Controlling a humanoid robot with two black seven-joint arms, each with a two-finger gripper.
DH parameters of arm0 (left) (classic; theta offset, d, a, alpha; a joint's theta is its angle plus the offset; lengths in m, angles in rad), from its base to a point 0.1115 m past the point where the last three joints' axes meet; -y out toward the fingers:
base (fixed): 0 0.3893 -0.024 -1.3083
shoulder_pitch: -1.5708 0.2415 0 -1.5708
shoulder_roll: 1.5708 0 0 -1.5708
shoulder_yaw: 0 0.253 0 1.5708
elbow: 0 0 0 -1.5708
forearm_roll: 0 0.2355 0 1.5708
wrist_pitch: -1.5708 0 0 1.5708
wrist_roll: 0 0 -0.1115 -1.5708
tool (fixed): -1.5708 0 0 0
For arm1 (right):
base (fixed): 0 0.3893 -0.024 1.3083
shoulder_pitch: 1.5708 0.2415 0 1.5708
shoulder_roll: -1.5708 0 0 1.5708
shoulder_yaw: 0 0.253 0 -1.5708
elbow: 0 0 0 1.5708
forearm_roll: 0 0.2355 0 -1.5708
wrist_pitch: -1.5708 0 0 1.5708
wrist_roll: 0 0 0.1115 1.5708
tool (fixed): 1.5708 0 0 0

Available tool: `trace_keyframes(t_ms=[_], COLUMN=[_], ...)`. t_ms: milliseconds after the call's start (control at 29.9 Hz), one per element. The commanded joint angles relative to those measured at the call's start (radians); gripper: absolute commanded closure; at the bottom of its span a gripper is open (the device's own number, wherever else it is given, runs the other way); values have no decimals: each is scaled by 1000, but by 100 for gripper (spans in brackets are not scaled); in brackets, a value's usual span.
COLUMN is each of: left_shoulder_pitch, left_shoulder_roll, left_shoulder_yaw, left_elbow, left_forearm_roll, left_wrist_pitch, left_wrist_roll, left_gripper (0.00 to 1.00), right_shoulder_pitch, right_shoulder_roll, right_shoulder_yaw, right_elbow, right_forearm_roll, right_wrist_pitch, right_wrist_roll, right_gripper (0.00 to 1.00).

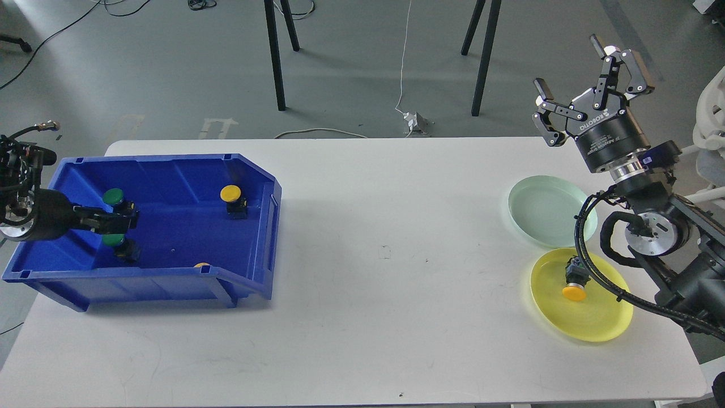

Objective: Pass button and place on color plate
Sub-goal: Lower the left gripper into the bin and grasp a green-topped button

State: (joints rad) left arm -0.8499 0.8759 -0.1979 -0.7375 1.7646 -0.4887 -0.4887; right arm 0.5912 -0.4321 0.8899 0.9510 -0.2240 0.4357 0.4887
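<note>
A blue bin (249,266) at the left holds two green buttons (112,196) (115,240), a yellow button (230,194) and part of another yellow one (201,264) at its front wall. My left gripper (122,220) reaches into the bin, between the two green buttons; its fingers are dark and I cannot tell them apart. My right gripper (572,67) is open and empty, raised above the table's far right edge. A yellow plate (600,323) at the right holds a yellow button (574,291). A pale green plate (538,212) lies behind it, empty.
The white table (385,294) lies between the bin and the plates. My right arm and its cables (657,238) hang over the right rims of both plates. Black stand legs (276,56) stand on the floor behind the table.
</note>
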Motion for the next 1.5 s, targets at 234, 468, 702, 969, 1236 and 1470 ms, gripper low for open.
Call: trace_keyframes(t_ms=[234,468,702,969,1236,1470], left_shoulder_pitch=[12,20,28,34,48,48], left_shoulder_roll=[-80,-81,-84,-81,-83,-104], left_shoulder_yaw=[8,8,8,8,8,8], left_elbow=[133,135,136,136,138,171], left_forearm_roll=[-4,-2,-10,-5,-11,-11], left_wrist_pitch=[13,16,16,16,27,41], left_wrist_roll=[0,0,0,0,0,0], left_gripper=[20,20,21,34,35,36], right_shoulder_pitch=[-11,-11,-17,-17,-19,-19], right_shoulder_roll=[1,-1,-1,-1,-1,-1], right_shoulder_yaw=[0,0,1,3,3,3], right_elbow=[2,5,6,6,6,6], right_forearm_roll=[2,2,2,3,3,3], right_wrist_pitch=[0,0,1,1,1,1], right_wrist_roll=[0,0,0,0,0,0], right_gripper=[4,4,4,4,4,4])
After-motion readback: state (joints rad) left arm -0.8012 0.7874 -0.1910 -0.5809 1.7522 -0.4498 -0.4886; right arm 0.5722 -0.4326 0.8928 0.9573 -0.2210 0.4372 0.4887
